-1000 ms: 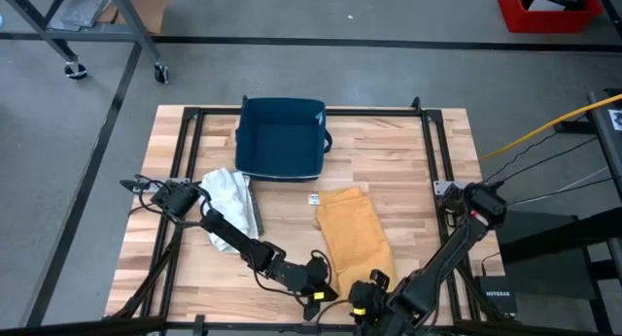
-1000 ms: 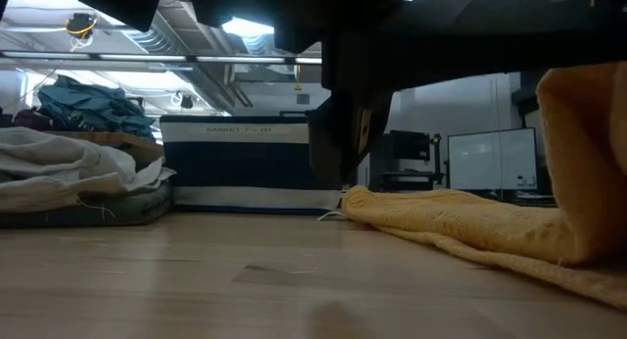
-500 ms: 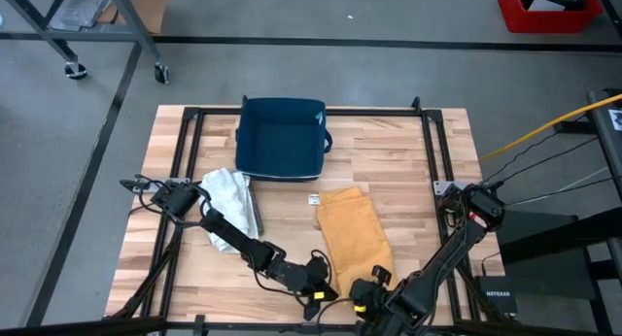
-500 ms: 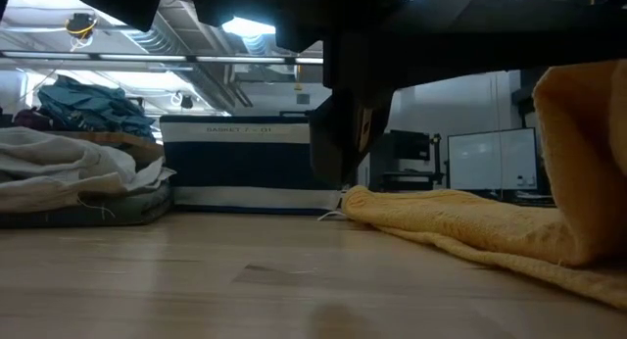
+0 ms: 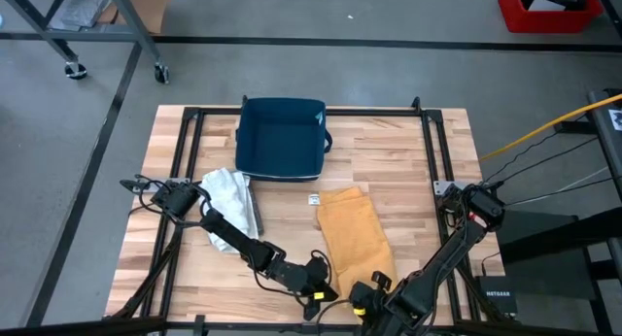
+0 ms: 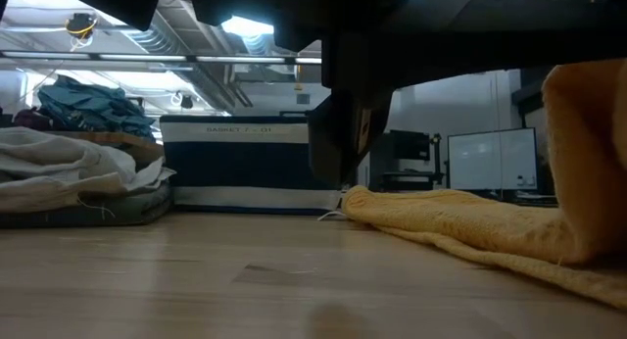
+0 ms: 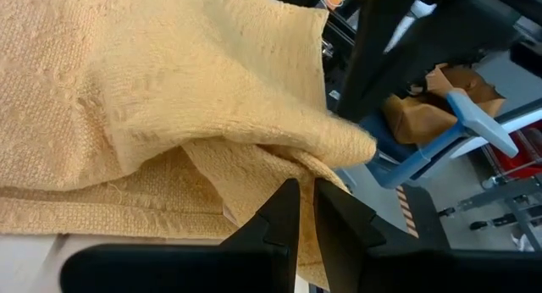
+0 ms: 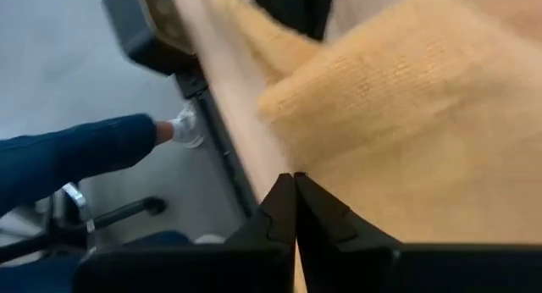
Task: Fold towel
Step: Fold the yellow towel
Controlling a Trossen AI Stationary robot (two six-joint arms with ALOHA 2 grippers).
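A yellow towel (image 5: 354,231) lies lengthwise on the wooden table, right of centre. In the low view its near end (image 6: 586,153) stands raised off the table, while its far part (image 6: 441,214) lies flat. My left gripper (image 5: 321,281) is at the towel's near left corner and is shut on it. My right gripper (image 5: 377,281) is at the near right corner, also shut on the towel. My left gripper (image 7: 305,210) pinches a bunched fold of the towel's near end (image 7: 269,168) between its two fingers; how many layers, I cannot tell. It comes slanting down from the table's near left side. The cloth ahead of the fingers is rumpled and slack. My right gripper (image 8: 294,191) pinches the towel's near edge (image 8: 332,162) between its two shut fingers, coming steeply from above at the table's near edge. The cloth bulges up ahead of the fingers. One layer or several, I cannot tell.
A dark blue basket (image 5: 282,138) stands at the table's far middle. A pile of white and grey cloth (image 5: 231,198) lies left of the towel. A black frame (image 5: 428,142) runs along the table's sides. A person's blue trouser leg (image 8: 76,157) shows beyond the near edge.
My right gripper has shut on the towel's near end without moving from its place. The raised part of the towel has shifted slightly in the low view. My left arm has kept still.
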